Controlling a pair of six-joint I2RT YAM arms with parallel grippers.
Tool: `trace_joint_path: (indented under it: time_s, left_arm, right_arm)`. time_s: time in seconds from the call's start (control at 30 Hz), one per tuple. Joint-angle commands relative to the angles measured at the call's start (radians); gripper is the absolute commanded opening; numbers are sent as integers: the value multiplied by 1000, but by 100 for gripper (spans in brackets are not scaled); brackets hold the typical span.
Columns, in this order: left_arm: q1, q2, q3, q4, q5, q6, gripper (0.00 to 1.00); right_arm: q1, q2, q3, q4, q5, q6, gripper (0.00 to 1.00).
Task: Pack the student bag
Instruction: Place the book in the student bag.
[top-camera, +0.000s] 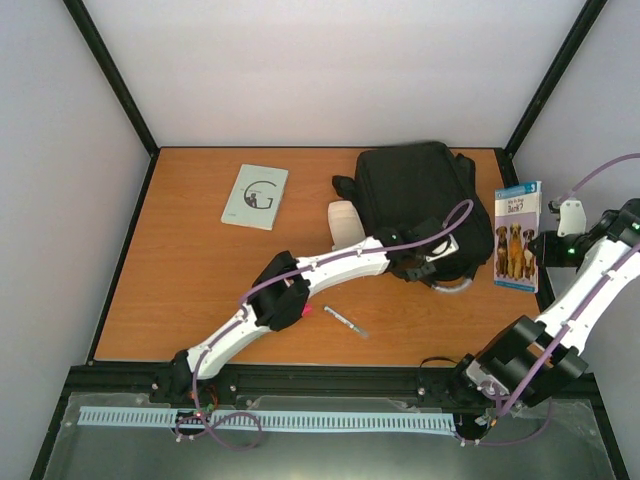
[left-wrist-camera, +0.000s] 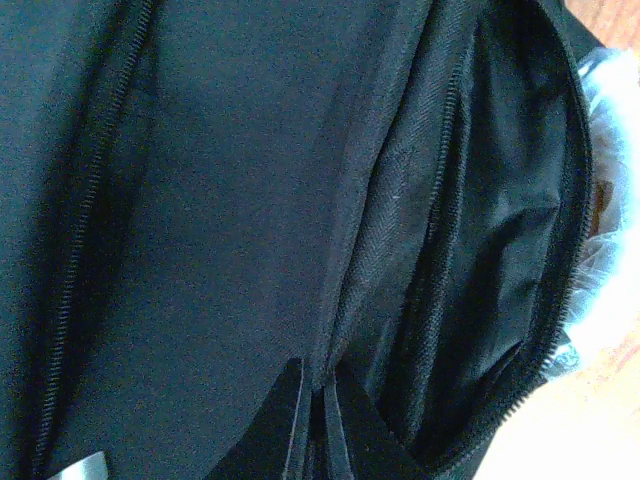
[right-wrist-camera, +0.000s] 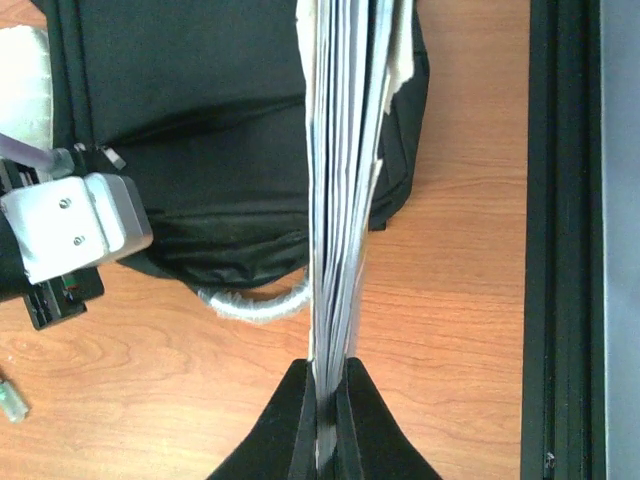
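Observation:
The student bag (top-camera: 415, 195), a large black backpack, lies at the back right of the table. My left gripper (top-camera: 432, 262) sits on its near edge. In the left wrist view that gripper (left-wrist-camera: 320, 405) is shut on a fold of the bag's black fabric (left-wrist-camera: 230, 200), beside the open zip mouth (left-wrist-camera: 500, 250). My right gripper (top-camera: 548, 248) is shut on a thin book with dogs on its cover (top-camera: 517, 235), held just right of the bag. In the right wrist view the book (right-wrist-camera: 345, 150) stands edge-on between the shut jaws of my right gripper (right-wrist-camera: 327, 400), above the bag (right-wrist-camera: 220, 120).
A cream pencil case (top-camera: 344, 220) lies against the bag's left side. A pale green booklet (top-camera: 255, 196) lies at the back left. A pen (top-camera: 345, 322) lies near the front edge. The bag's grey loop handle (right-wrist-camera: 255, 303) points toward me. Black frame rails (right-wrist-camera: 560, 240) border the table.

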Motion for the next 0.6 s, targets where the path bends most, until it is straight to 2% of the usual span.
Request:
trace_joint_path:
  time_s: [0.0, 0.13, 0.33, 0.57]
  left_arm:
    - [-2, -130, -10, 73, -112, 52, 1]
    - [12, -154, 21, 77, -141, 53, 1]
    - [51, -197, 50, 83, -124, 39, 1]
    - [106, -211, 70, 99, -101, -52, 1]
  right_arm:
    - [-6, 36, 83, -81, -14, -34, 3]
    - [-6, 54, 145, -135, -34, -36, 3]
    - [-6, 51, 183, -117, -27, -22, 3]
    - [-6, 82, 146, -131, -45, -3, 3]
